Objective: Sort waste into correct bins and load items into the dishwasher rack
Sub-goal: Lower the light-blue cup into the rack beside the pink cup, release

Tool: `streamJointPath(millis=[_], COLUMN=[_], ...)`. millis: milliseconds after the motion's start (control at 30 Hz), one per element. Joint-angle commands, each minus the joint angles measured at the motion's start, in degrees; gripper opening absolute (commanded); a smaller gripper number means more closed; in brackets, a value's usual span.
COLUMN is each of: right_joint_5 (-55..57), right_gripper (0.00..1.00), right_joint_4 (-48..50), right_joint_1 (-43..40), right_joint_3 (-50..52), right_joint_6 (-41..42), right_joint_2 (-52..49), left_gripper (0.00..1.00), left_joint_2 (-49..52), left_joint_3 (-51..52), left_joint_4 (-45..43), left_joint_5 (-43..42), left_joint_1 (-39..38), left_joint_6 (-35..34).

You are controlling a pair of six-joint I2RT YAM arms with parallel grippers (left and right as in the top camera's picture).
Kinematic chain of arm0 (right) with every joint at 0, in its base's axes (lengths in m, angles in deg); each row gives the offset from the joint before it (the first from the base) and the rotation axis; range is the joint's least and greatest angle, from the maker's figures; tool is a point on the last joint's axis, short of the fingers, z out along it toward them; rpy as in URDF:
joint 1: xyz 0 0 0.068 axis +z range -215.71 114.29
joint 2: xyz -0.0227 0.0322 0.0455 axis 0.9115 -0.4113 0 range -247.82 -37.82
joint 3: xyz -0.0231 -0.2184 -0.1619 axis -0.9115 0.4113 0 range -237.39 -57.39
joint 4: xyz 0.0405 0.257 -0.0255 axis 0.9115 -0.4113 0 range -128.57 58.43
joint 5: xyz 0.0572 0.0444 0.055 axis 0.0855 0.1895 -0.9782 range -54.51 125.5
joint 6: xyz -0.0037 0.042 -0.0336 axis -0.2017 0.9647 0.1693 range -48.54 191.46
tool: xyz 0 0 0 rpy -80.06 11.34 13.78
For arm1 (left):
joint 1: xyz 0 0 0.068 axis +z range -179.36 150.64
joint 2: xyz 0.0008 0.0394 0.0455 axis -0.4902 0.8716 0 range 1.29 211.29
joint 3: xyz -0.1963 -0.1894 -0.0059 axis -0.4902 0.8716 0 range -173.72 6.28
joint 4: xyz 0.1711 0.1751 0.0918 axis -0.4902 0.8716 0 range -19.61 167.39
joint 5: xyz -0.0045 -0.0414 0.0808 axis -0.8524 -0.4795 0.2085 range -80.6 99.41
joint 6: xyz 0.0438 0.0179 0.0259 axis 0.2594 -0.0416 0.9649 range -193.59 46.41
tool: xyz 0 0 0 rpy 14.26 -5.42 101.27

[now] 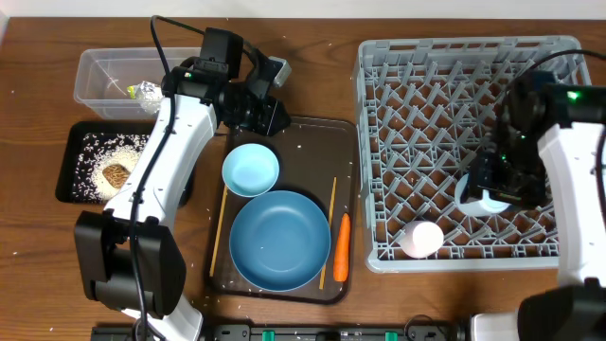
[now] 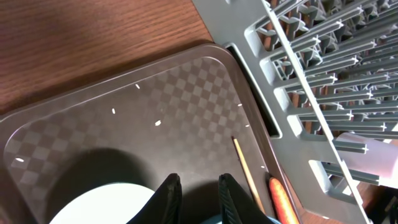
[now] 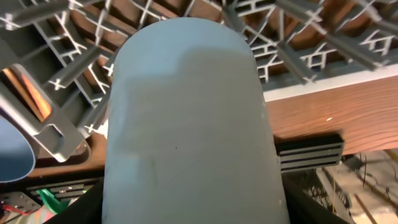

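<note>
Since the right pincer (image 1: 494, 188) is pinching the light-blue cup (image 3: 186, 124) over the dishwasher rack (image 1: 454, 47), toward its 5 o'clock part, the job now is a clean set-down: I would lower it straight between pegs until it rests, then let go. Keep off the pale pink cup (image 1: 421, 237) lying just at 7 o'clock. Farther off, the left pincer (image 2: 199, 196), barely spread and empty, hovers above the dark-brown serving tray (image 2: 124, 124).

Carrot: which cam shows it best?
Overhead. The orange carrot shows whole, lying on the brown tray near its right rim, beside a chopstick. Left wrist catches only one end at the frame bottom. Right wrist shows an orange patch behind the rack; cannot tell if that's it.
</note>
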Motion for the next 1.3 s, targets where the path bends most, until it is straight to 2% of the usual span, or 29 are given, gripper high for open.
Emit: streamJointPath(millis=[0, 433, 667, 733, 833, 867, 900, 1000, 1267], right_joint_5=[-1.22, -2.08, -0.50, -0.46, -0.04, 0.15, 0.15, 0.13, 0.11], right_gripper=[0.39, 0.40, 0.42, 0.52, 0.82, 0.90, 0.94, 0.99, 0.99], right_joint_4=[-0.20, 2.69, 3.34, 3.54, 3.52, 3.52, 3.52, 4.02, 5.49], right_joint_1=[0.79, 1.75, 1.70, 1.70, 1.70, 1.70, 1.70, 1.70, 1.70], right_joint_3=[1.77, 12.26, 12.68, 12.68, 12.68, 12.68, 12.68, 12.66, 9.62], right_joint_6=[1.09, 1.81, 2.16, 2.14, 2.16, 2.16, 2.16, 2.40, 3.02], right_joint_2=[-0.70, -0.72, -0.72, -0.72, -0.72, -0.72, -0.72, -0.72, -0.72], left_gripper=[0.22, 0.22, 0.22, 0.22, 0.22, 0.22, 0.22, 0.22, 0.23], left_joint_2=[0.24, 0.24, 0.24, 0.24, 0.24, 0.24, 0.24, 0.24, 0.24], left_joint_3=[0.28, 0.37, 0.37, 0.37, 0.37, 0.37, 0.37, 0.39, 0.39], left_joint_4=[0.17, 0.17, 0.17, 0.17, 0.17, 0.20, 0.17, 0.17, 0.17], left_joint_5=[0.96, 0.96, 0.96, 0.96, 0.96, 0.96, 0.96, 0.94, 0.94], left_joint_1=[-0.13, -0.13, -0.13, -0.13, -0.13, -0.13, -0.13, -0.13, -0.13], left_joint_6=[-0.07, -0.07, -0.07, -0.07, -0.07, -0.07, -0.07, -0.07, -0.07])
